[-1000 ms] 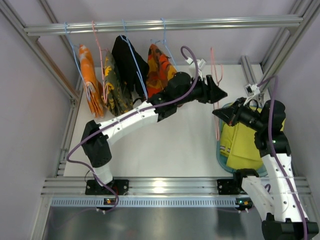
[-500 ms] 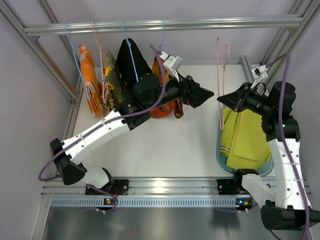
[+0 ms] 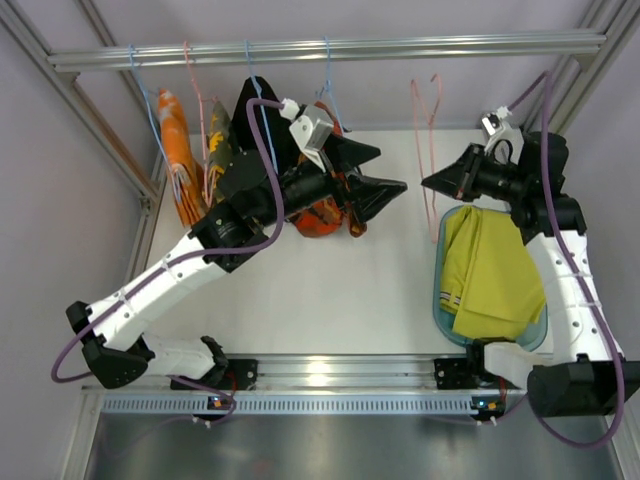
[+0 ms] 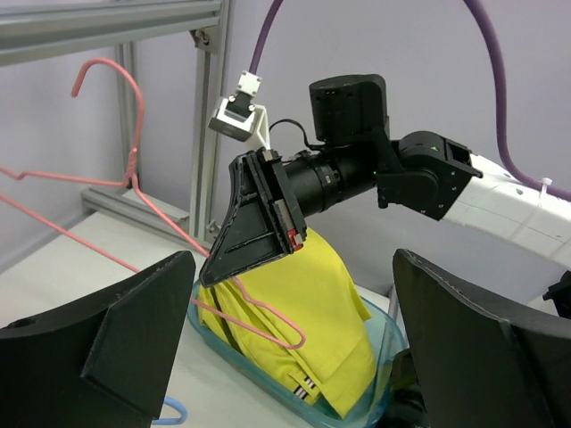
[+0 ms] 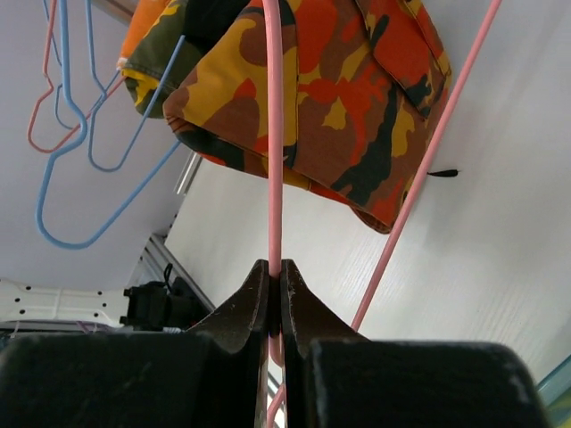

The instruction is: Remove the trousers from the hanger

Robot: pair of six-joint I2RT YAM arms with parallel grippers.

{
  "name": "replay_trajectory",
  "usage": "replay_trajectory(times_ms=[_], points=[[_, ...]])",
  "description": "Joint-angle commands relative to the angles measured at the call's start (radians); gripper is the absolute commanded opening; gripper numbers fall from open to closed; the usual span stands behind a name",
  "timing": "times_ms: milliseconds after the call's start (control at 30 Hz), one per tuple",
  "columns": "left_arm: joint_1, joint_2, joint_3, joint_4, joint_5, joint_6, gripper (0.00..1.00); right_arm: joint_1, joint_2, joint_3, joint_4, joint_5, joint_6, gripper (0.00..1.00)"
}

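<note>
Illumination is bright, even and diffuse; shadows on the white tabletop [image 3: 380,290] are faint. Glare marks the brushed aluminium front rail [image 3: 320,372]. The black left gripper fingers [image 4: 98,348] are soft close to the lens; the scene ahead is sharp. The black right gripper fingers [image 5: 236,312] blur likewise; the thin pink wire hanger [image 5: 275,134] ahead is crisp.

Left gripper [image 3: 390,170] spread wide, empty; right gripper [image 3: 430,183] pinched shut on the hanger [image 5: 274,134].

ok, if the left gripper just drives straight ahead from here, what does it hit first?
Most likely the pink hanger, pinched in the shut right gripper, directly ahead of the open left gripper. Depth is unclear: the wire looks nearest, with the right gripper just behind it.
</note>
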State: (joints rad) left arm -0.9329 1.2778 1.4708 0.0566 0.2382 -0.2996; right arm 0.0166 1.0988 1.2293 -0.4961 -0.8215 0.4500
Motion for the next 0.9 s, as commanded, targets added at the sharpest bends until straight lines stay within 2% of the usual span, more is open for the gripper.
replay_trajectory(times_ms=[0, 167, 267, 533, 867], points=[[0.003, -0.026, 0.051, 0.066, 0.01, 0.073, 0.99, 0.043, 0.016, 0.097, 0.108, 0.01, 0.024, 0.0], [0.009, -0.035, 0.048, 0.066, -0.031, 0.103, 0.99, 0.094, 0.087, 0.18, 0.126, 0.031, 0.052, 0.0], [0.038, -0.041, 0.043, 0.075, -0.05, 0.051, 0.99, 0.134, 0.118, 0.223, 0.126, 0.074, 0.038, 0.0], [0.242, -0.052, 0.013, 0.068, -0.066, -0.234, 0.99, 0.158, 0.306, 0.376, 0.148, 0.065, 0.119, 0.0], [0.378, -0.133, -0.061, 0.066, -0.057, -0.263, 0.99, 0.204, 0.46, 0.469, 0.159, 0.045, 0.154, 0.0]])
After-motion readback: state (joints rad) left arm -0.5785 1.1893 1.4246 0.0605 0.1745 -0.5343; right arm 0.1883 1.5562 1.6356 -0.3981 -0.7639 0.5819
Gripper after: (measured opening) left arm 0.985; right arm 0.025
